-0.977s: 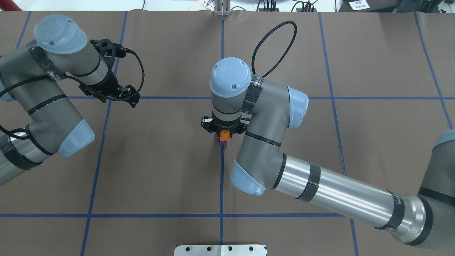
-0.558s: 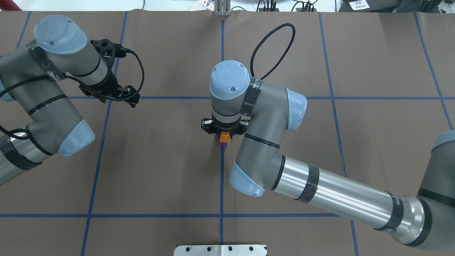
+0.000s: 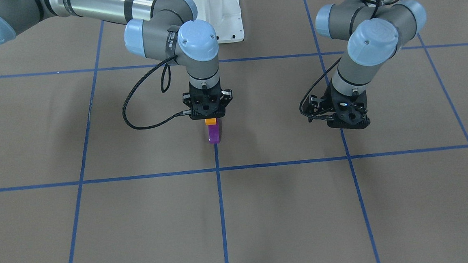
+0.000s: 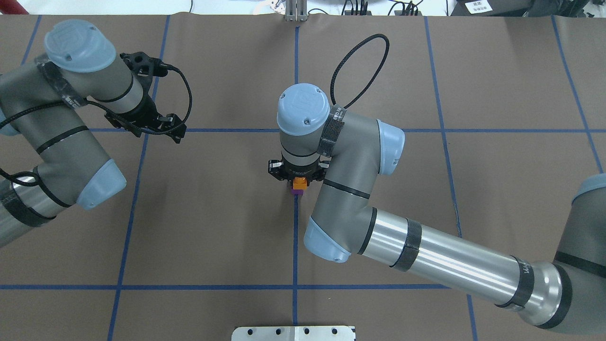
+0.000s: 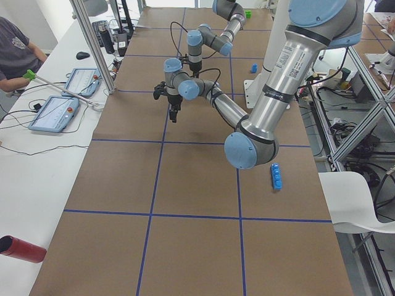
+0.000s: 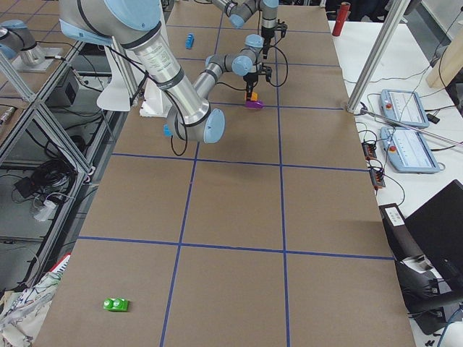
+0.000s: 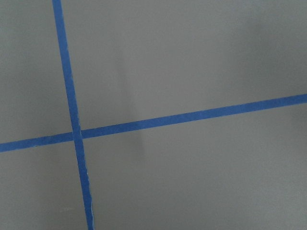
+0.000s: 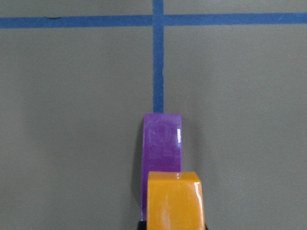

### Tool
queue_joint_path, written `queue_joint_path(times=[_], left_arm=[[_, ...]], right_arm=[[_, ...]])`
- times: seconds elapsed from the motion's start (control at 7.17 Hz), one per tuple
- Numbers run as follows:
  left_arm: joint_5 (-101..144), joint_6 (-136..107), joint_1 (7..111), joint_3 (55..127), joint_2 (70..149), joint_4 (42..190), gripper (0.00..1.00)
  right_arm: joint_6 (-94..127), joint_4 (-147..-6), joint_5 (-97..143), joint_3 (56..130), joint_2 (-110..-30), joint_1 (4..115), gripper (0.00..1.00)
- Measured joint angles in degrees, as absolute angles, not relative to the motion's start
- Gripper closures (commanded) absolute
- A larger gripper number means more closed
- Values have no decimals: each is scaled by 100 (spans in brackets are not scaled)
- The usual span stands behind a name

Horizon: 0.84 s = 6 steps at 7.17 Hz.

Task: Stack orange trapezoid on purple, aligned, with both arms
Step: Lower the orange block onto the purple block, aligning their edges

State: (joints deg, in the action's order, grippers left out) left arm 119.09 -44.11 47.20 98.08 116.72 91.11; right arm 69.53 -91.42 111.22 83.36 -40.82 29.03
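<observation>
A brown paper-covered table [image 3: 101, 221] marked with a grid of blue tape lines [image 7: 71, 96] is carrying two grey robot arms. The right gripper [image 3: 209, 116] is pointing straight down near the table's centre, its fingers clamping the orange trapezoid [image 8: 173, 201] from above. The front-facing view is showing the orange block sitting directly over the purple [image 3: 214, 133], which is standing on the table at the end of a tape line. From that angle it is not possible to tell whether the two blocks are touching. The right wrist camera is adding what the wider views are hiding: the orange block is covering only the near end of the purple one, whose smooth far end is showing uncovered beyond it. The overhead view is hiding most of both blocks under the arm's wrist. The left gripper [image 3: 345, 118] is hanging low over bare table, well apart from the blocks. Its wrist camera is showing only paper and crossing tape, and no view is making clear whether its fingers are open or closed. Only the side views are reaching further out: a long blue brick [image 5: 276, 176] is lying near the robot's base, and a green block [image 6: 116, 304] is lying far down the table.
</observation>
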Motion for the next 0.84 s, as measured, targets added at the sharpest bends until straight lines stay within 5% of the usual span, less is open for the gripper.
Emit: queue_joint_path(times=[0.84], left_arm=[[11909,-4420,4720,9849,11672,9106,0]], right_arm=[[6969,-9016,11118,8264,-4076,2910,100]])
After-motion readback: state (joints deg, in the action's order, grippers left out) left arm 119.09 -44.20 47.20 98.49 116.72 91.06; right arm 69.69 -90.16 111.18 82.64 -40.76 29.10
